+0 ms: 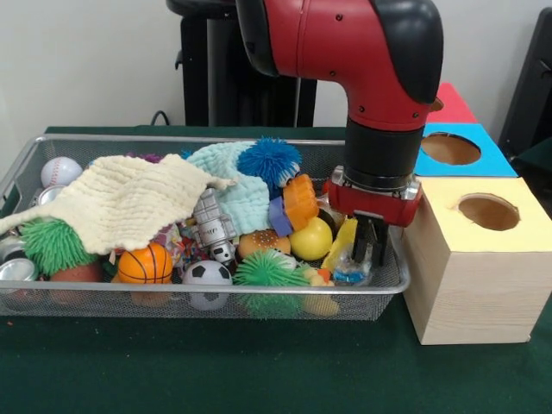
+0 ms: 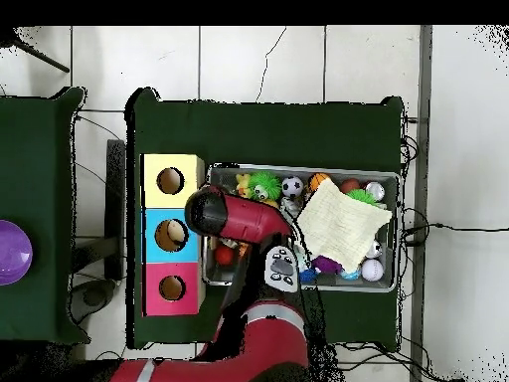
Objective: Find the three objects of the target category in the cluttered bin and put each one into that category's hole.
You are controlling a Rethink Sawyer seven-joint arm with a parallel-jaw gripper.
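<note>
The claw (image 1: 370, 246) is lowered into the right end of the wire bin (image 1: 392, 280), beside a yellow ball (image 1: 310, 240) and over a small clear item; whether it is open or closed cannot be told. The bin is filled with balls, a cream cloth (image 1: 129, 200), a burger toy (image 1: 261, 242) and spiky green toys. Just right of the bin, three boxes with holes are lined up: yellow (image 1: 488, 211), blue (image 1: 450, 149) and red

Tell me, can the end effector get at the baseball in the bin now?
Probably yes. The baseball lies bare at the bin's corner, beside the cream cloth, not under it. The end effector is at the opposite end.
</note>
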